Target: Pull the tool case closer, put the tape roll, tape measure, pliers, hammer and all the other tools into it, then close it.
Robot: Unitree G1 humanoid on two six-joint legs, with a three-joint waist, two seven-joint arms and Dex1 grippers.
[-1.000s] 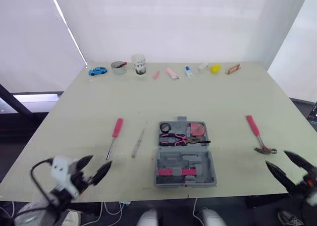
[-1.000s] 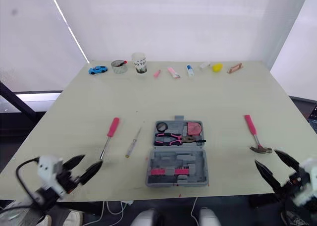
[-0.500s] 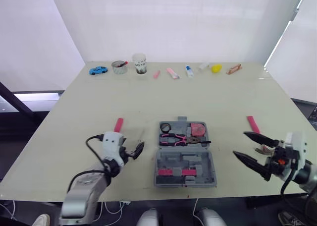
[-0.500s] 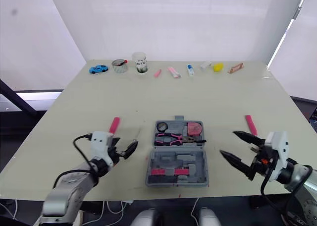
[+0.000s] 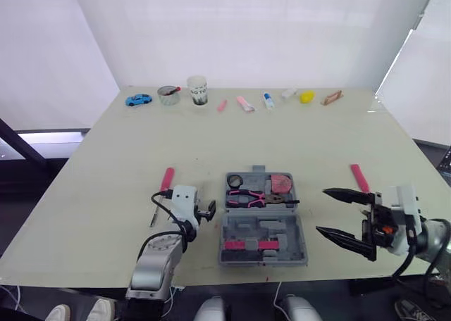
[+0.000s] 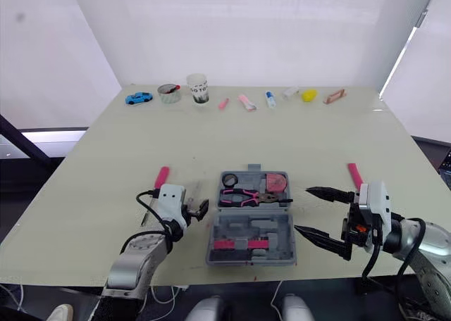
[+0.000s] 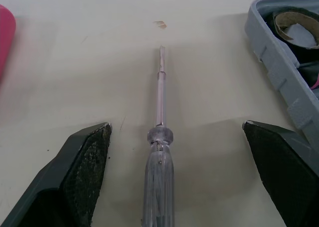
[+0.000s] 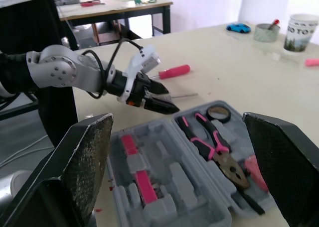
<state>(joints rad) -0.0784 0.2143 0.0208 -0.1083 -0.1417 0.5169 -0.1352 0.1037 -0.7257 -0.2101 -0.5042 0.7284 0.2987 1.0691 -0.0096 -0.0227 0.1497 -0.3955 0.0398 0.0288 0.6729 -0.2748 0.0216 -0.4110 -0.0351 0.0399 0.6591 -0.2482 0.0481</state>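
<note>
The grey tool case lies open in the middle of the table. Its far half holds the black tape roll, the pink pliers and a pink tape measure. My left gripper is open just left of the case, low over the table, with its fingers either side of a clear-handled screwdriver. A pink-handled screwdriver lies further left. My right gripper is open to the right of the case, pointing at it. Behind it shows the hammer's pink handle; its head is hidden.
Along the far edge of the table stand a blue toy car, a tin, a paper cup, several small pink and white items and a yellow object. The near table edge runs just below the case.
My left gripper has moved right, from beside the pink screwdriver to over the clear screwdriver. My right gripper has moved left towards the case. Nothing has been taken hold of.
</note>
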